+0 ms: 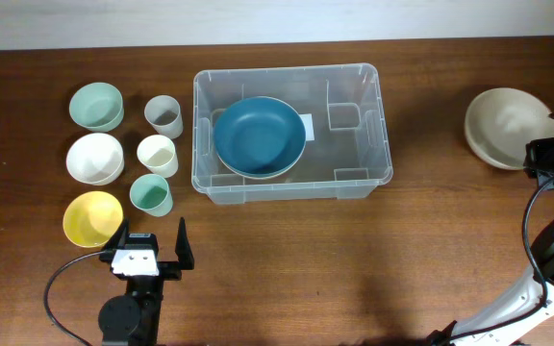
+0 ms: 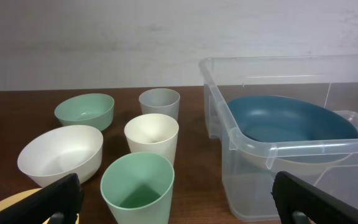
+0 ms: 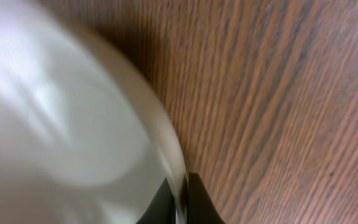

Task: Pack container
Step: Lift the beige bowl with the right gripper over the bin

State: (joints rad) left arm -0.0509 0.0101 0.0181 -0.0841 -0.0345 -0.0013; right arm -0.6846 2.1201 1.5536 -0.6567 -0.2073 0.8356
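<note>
The clear plastic container [image 1: 291,183] stands mid-table with a blue bowl [image 1: 259,135] inside; both show in the left wrist view, container [image 2: 253,149] and bowl [image 2: 291,118]. My right gripper [image 1: 542,154] is shut on the rim of a beige bowl [image 1: 503,125] at the far right; in the right wrist view its fingers [image 3: 182,202] pinch the bowl's rim [image 3: 73,124]. My left gripper [image 1: 152,252] is open and empty near the front edge, just in front of a green cup [image 2: 137,186].
Left of the container stand a pale green bowl [image 1: 96,105], white bowl [image 1: 95,158], yellow bowl [image 1: 92,218], grey cup [image 1: 163,116], cream cup [image 1: 158,155] and green cup [image 1: 150,195]. Bare wood lies between the container and the beige bowl.
</note>
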